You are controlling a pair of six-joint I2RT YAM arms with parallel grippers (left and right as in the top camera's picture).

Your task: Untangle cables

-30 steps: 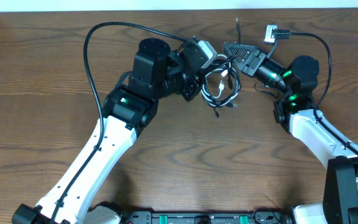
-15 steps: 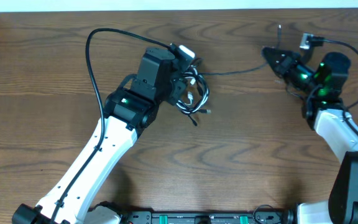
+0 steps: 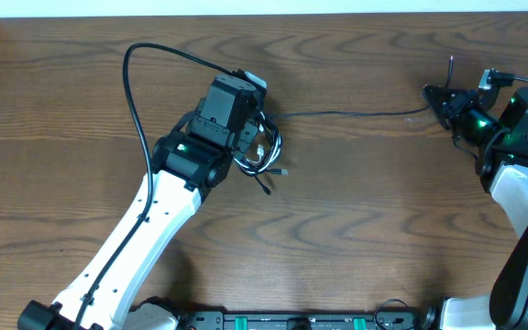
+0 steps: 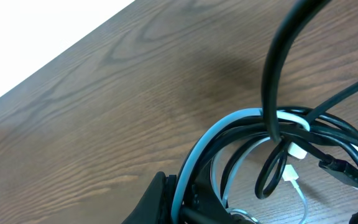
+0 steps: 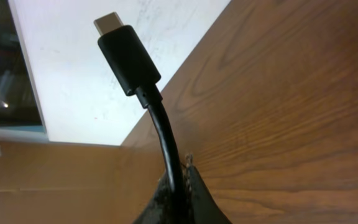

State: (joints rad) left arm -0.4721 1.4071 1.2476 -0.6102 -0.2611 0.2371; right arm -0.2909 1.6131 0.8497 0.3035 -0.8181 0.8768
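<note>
We see the left gripper (image 3: 253, 126) near the middle of the table (image 3: 356, 229), a little toward 12 o'clock. Its fingers are squeezed tight on a bundle of cables (image 3: 266, 154). The bundle has black loops and a white one, all mixed up, and it sits on the gripper's 5 o'clock side. One black cable (image 3: 346, 113) runs out of the bundle toward 3 o'clock. It is pulled nearly straight, over to the right gripper (image 3: 436, 95), far out at 2 o'clock. Those fingers are pinched shut on that cable. Its plug (image 5: 126, 53) pokes out just past them.
</note>
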